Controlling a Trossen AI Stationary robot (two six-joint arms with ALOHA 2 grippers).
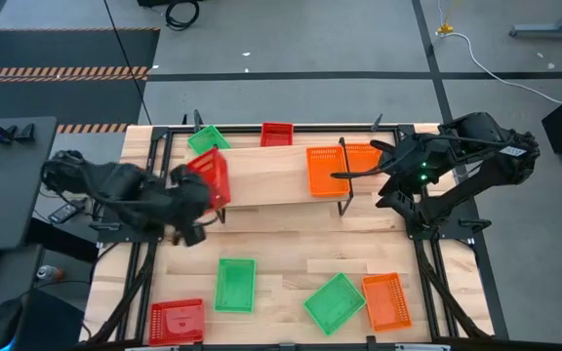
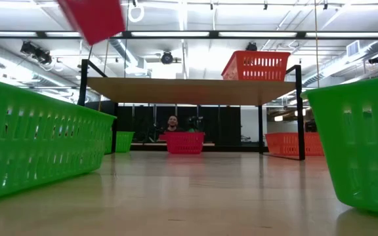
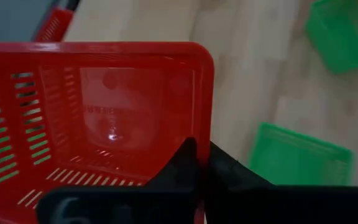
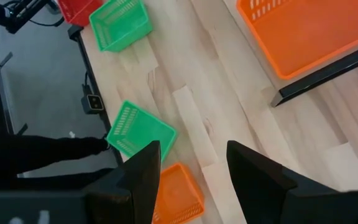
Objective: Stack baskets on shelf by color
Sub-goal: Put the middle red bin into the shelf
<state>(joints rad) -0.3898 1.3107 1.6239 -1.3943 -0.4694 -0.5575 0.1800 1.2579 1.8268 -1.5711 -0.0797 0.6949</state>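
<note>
Red basket (image 1: pixel 211 178) tilted on edge above the shelf's (image 1: pixel 271 175) left end, orange basket (image 1: pixel 326 170) flat on its right end, green basket (image 1: pixel 207 138) and red basket (image 1: pixel 276 134) behind the shelf, another orange basket just right of it, four more baskets in front

Both arms are black from base to tip, built of chunky rounded joint housings linked by straight segments. The right arm (image 1: pixel 457 161) carries a small green light on one joint and ends in thin dark fingers. The left arm (image 1: pixel 115 190) looks bulkier, matte black. The right gripper (image 4: pixel 191 165) has two broad, flat, wedge-shaped black fingers.
</note>
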